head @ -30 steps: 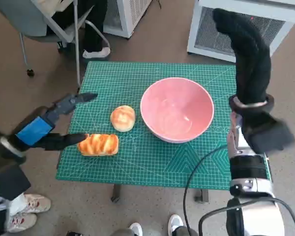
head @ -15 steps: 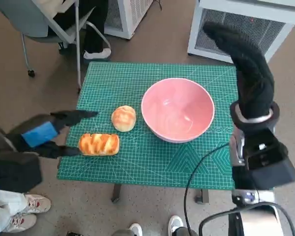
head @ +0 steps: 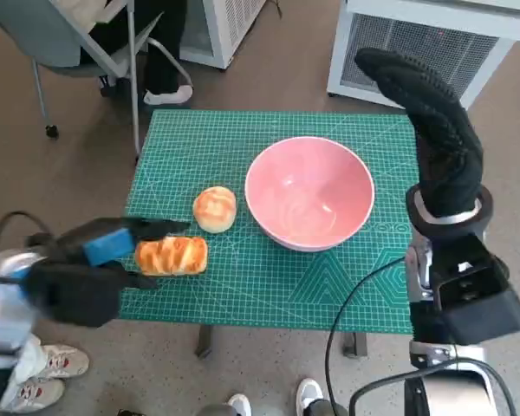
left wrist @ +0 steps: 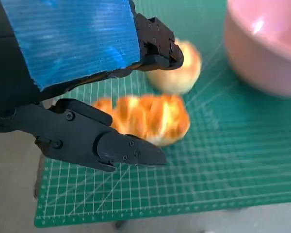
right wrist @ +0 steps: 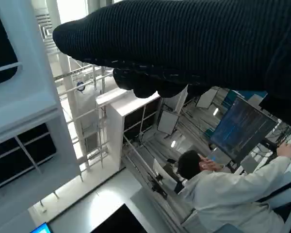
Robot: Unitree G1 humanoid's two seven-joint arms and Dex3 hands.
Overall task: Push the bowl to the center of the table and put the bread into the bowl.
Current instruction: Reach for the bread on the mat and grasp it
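Golden braided bread loaf (head: 172,256) sits between the left hand's (head: 104,247) spread, empty fingers (left wrist: 121,148), near the table's (head: 269,286) left edge.

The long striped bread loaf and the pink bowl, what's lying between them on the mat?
Only bare green cutting mat; the head view shows the round bread roll sits just off that line between loaf and bowl.

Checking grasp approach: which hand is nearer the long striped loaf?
Left. The left hand brackets the long loaf, fingers either side, not plainly gripping. The right hand is raised beyond the pink bowl.
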